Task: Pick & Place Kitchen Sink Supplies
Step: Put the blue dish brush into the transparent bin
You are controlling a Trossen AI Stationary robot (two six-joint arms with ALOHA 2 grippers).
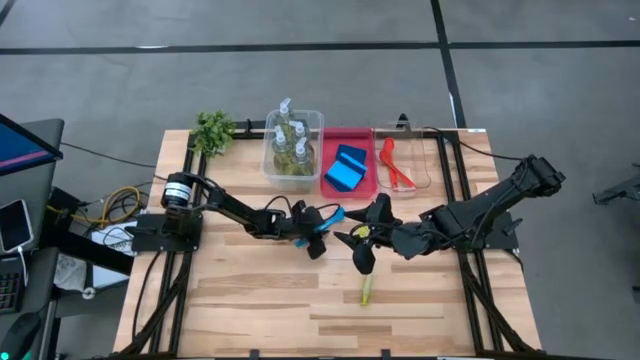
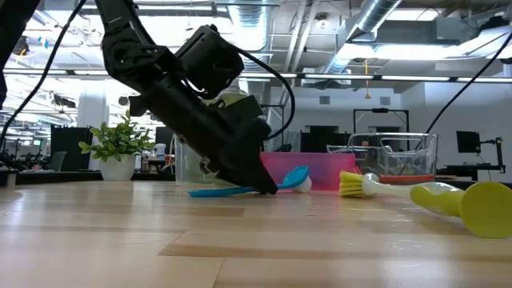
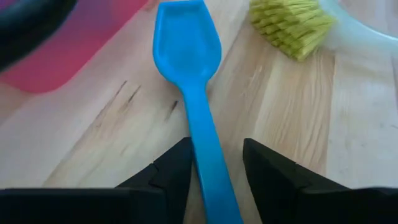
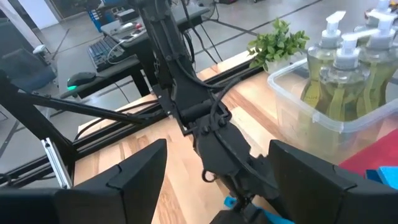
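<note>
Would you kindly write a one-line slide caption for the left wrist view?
Left pincer straddling the slim blue plastic spoon handle on the wooden table, beside yellow-green bristles.

left claw [image 1: 318,240] straddles the blue spoon's handle.

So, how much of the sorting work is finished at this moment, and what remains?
Looks done: the soap bottles stand in a clear tub, the blue sponges lie in the red tray, and a red utensil is in the other tub. In hand: the left gripper straddles the blue spoon on the table, not clamped. Left: the yellow-green brush lies loose. The right gripper hovers open.
</note>
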